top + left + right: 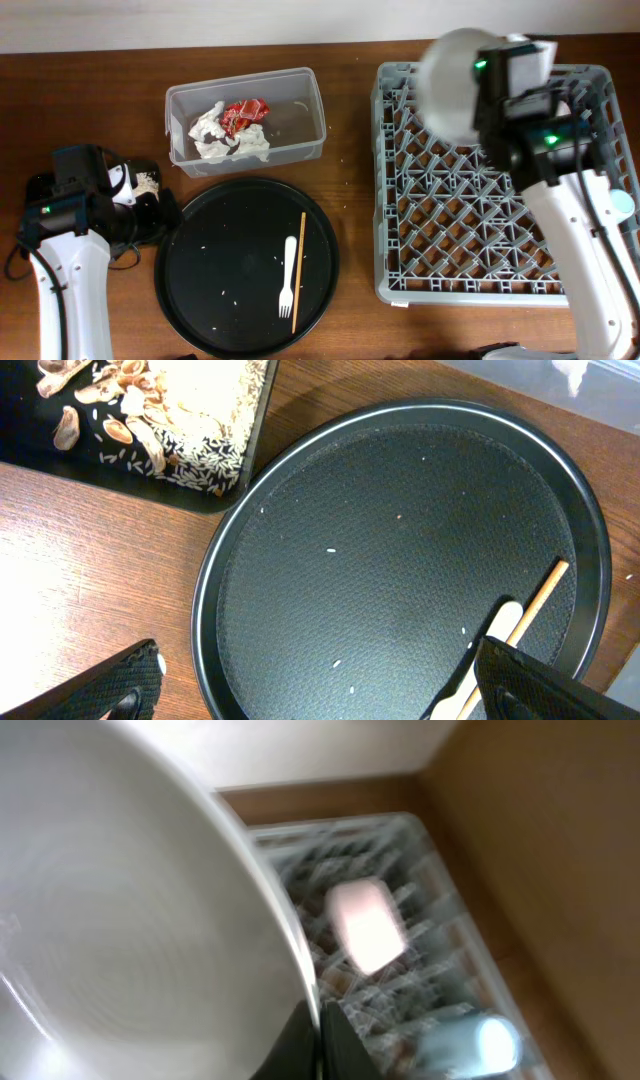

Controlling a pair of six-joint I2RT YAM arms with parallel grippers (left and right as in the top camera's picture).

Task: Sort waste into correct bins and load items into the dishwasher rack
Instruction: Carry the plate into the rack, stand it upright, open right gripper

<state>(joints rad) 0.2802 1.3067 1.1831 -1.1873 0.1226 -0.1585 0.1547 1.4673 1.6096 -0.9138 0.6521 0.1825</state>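
Note:
My right gripper (484,98) is shut on the rim of the white plate (450,80), holding it on edge above the far left part of the grey dishwasher rack (440,250). In the right wrist view the pads (335,1045) pinch the plate (120,900) over the blurred rack (440,950). Blurred in the rack lie a pink thing (365,925) and a pale blue cup (480,1045). My left gripper (320,700) stands open, with nothing between its fingers, over the round tray's left rim. The white fork (288,275) and chopstick (298,270) lie on that tray.
The clear tub (300,80) holds crumpled tissue (215,140) and a red wrapper (243,115). A shallow black tray (240,470) with nut shells (120,430) and crumbs sits left of the large round black tray (220,290), mostly under my left arm in the overhead view.

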